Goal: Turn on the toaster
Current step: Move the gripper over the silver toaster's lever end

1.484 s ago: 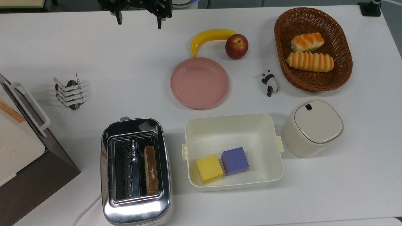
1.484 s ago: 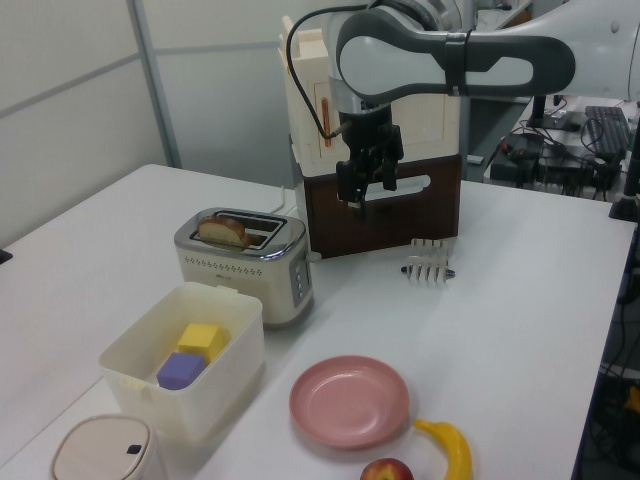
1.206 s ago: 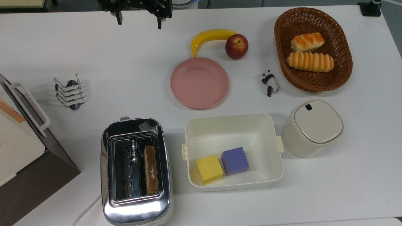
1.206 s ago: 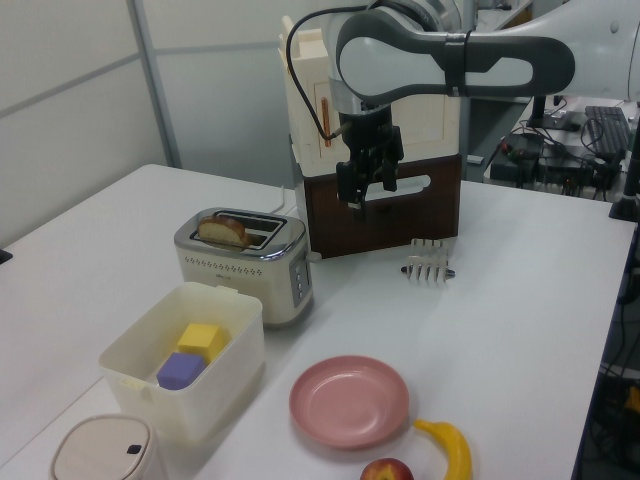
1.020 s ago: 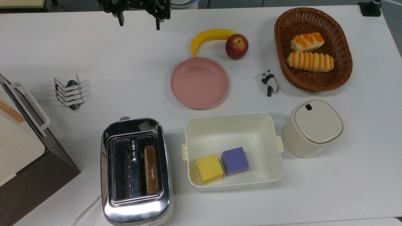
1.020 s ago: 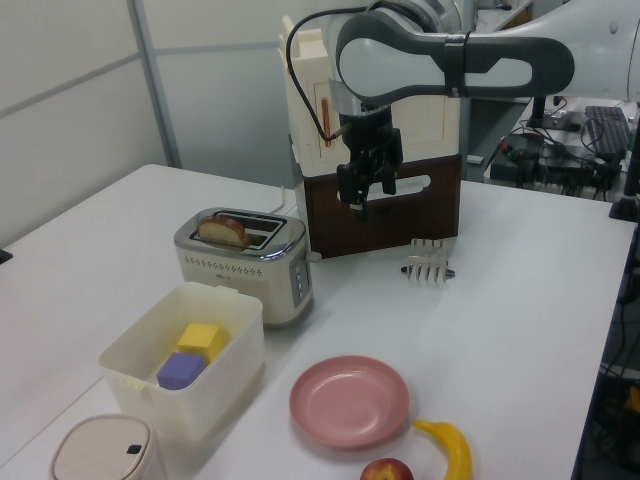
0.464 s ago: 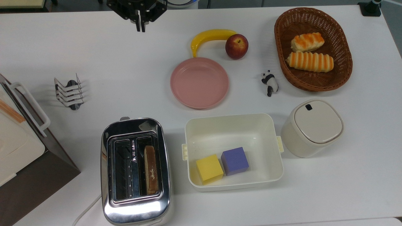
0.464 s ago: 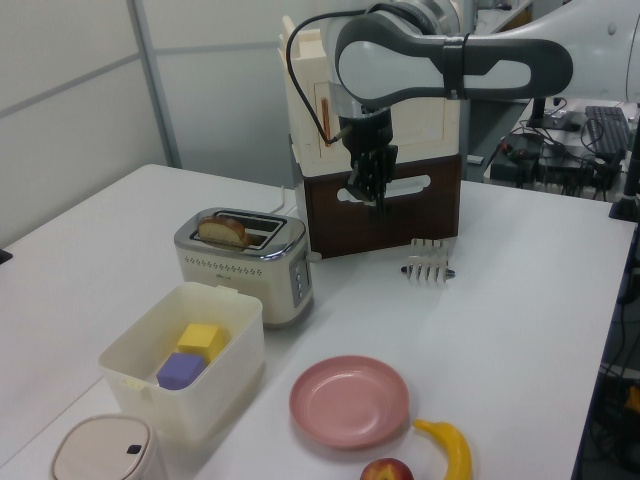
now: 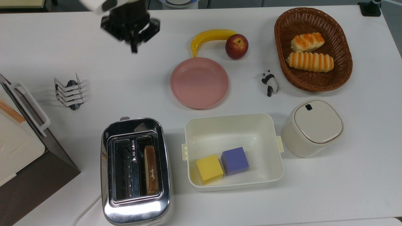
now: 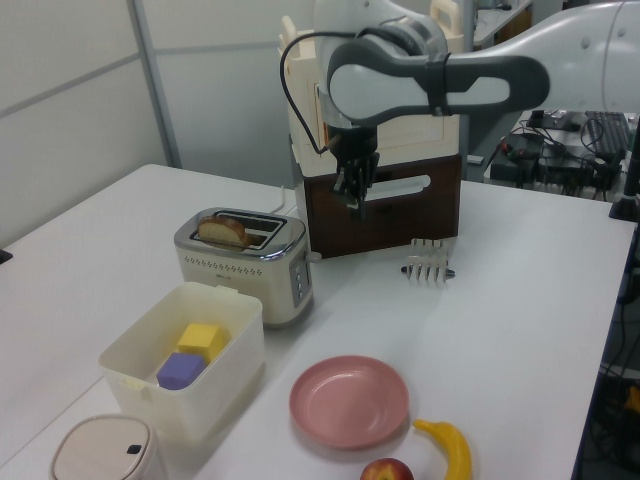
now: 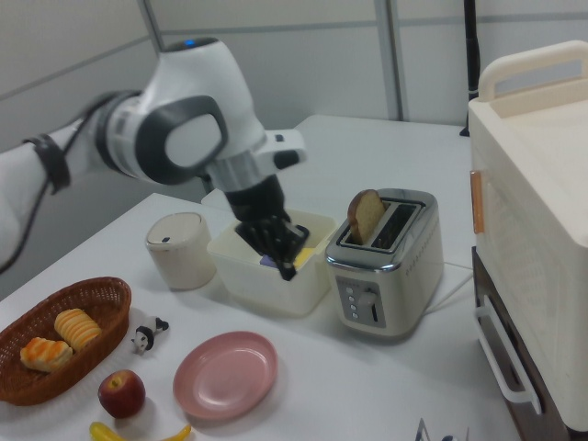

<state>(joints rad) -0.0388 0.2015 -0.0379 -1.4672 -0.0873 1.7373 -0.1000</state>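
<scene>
— Where's the toaster [image 9: 135, 171]?
— Near the top view's bottom edge, left of centre, on the white table [image 9: 62, 44]. Chrome top, one bread slice [image 9: 151, 169] standing in the top view's right slot, the other slot bare. Just beside a cream tub [image 9: 233, 125] holding a yellow cube [image 9: 209, 169] and a purple cube [image 9: 235, 160].
— And the end effector [image 9: 134, 48]?
— Up in the air near the top view's top edge, well apart from the toaster. Fingers pressed narrow, nothing between them, pointing down. In the left view, seen in front of the brown-and-white box appliance [image 10: 400, 215]; in the right view, in front of the tub.
</scene>
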